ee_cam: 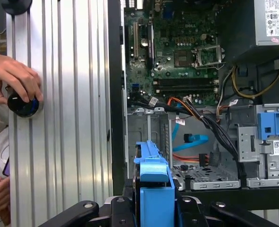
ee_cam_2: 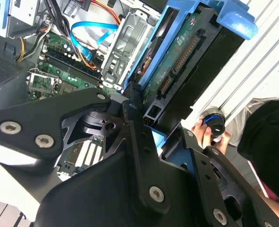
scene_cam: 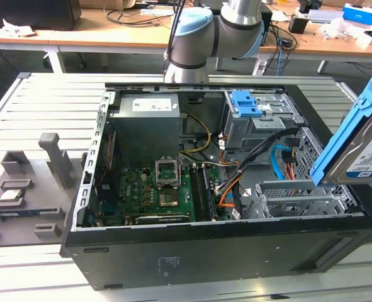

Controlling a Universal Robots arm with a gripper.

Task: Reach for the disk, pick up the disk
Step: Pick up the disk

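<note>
Above the case [scene_cam: 236, 251], off its drive-cage end, I'm holding the disk [scene_cam: 362, 148] with my gripper [ee_cam: 153, 210], jaws clamped on its blue bracket.

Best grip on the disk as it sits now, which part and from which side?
Across its two broad flat faces, on the blue bracket end. The disk is a thin slab held edge-up above the open computer case, so the faces are the parallel surfaces. The gripper sits at that end, one finger against a face.
</note>
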